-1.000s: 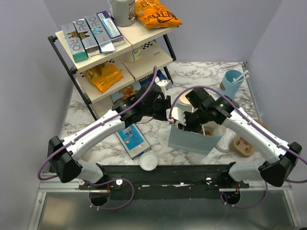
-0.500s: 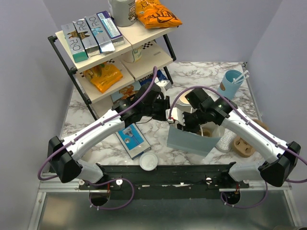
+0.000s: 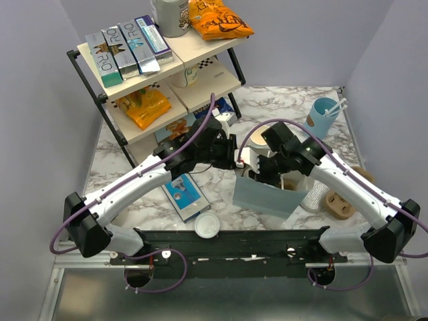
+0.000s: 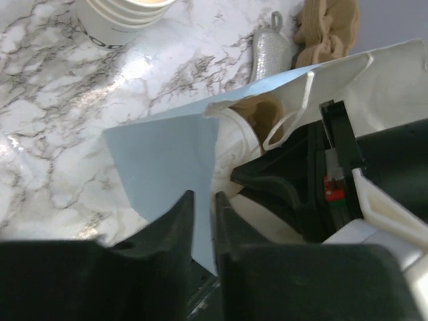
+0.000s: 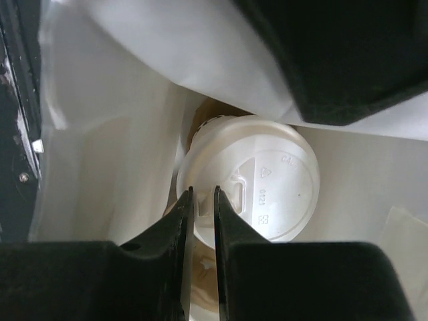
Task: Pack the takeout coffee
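Note:
The takeout coffee [image 5: 257, 180], a cream paper cup with a round white sip lid, sits inside the light blue paper bag [image 3: 264, 195]. My right gripper [image 5: 202, 199] reaches down into the bag and is shut on the near rim of the lid. In the top view the right gripper [image 3: 262, 175] is in the bag's mouth and the cup is hidden. My left gripper [image 4: 204, 208] is shut on the bag's blue edge [image 4: 167, 160] and holds the mouth open; it shows in the top view [image 3: 234, 159] at the bag's left top corner.
A stack of lidless cups [image 3: 313, 194] stands behind the bag and a brown cup carrier [image 3: 340, 202] right of it. A loose white lid [image 3: 208, 225] and a blue packet [image 3: 185, 194] lie near front. A shelf rack [image 3: 154, 73] stands back left, a blue cup [image 3: 324, 115] back right.
My right gripper has dipped a little deeper into the bag with the cup. My left gripper has stayed in place at the bag's edge.

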Action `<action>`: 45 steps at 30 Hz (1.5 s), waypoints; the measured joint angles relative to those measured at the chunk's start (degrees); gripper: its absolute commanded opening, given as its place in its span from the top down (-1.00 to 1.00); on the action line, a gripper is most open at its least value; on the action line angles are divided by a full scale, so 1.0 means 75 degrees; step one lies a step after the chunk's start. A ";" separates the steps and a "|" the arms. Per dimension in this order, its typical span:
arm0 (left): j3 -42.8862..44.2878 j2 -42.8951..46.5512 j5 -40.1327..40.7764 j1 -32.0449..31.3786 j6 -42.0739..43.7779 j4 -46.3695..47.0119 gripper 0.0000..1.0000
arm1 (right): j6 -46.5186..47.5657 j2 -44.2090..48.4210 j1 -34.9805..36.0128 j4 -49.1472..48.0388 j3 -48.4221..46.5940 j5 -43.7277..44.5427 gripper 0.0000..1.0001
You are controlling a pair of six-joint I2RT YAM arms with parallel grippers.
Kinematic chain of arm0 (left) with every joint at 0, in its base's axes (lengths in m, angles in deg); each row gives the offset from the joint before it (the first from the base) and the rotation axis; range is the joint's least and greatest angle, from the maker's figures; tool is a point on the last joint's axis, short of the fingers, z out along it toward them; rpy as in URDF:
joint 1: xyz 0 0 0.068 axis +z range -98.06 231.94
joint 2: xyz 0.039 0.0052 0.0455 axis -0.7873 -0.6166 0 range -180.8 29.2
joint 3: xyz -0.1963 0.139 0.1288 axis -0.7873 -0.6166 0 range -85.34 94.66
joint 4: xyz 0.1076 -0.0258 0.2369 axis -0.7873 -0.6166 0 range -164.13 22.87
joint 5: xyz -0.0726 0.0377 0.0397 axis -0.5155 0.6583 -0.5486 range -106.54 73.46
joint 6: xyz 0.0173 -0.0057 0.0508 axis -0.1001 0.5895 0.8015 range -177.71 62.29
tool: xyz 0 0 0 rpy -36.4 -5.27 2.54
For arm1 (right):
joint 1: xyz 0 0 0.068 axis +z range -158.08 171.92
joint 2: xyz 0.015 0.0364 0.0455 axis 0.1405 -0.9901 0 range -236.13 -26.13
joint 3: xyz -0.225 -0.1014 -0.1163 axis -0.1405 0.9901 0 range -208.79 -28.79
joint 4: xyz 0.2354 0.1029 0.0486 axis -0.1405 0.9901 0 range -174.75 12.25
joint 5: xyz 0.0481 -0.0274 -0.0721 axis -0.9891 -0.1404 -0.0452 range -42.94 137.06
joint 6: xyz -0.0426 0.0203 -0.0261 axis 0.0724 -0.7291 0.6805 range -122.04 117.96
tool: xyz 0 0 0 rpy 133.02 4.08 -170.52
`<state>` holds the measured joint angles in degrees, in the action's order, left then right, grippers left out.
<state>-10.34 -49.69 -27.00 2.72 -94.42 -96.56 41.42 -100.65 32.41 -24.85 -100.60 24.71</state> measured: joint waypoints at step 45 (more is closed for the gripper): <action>-0.0906 0.1848 0.2853 0.0460 -0.0466 -0.1311 -0.98 | -0.0606 -0.0801 -0.0012 0.0641 -0.0460 0.0772 0.99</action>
<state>-17.14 -35.84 -5.60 6.18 -97.91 -106.39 36.87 -106.66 32.32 -20.04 -104.05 30.50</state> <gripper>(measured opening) 0.988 0.217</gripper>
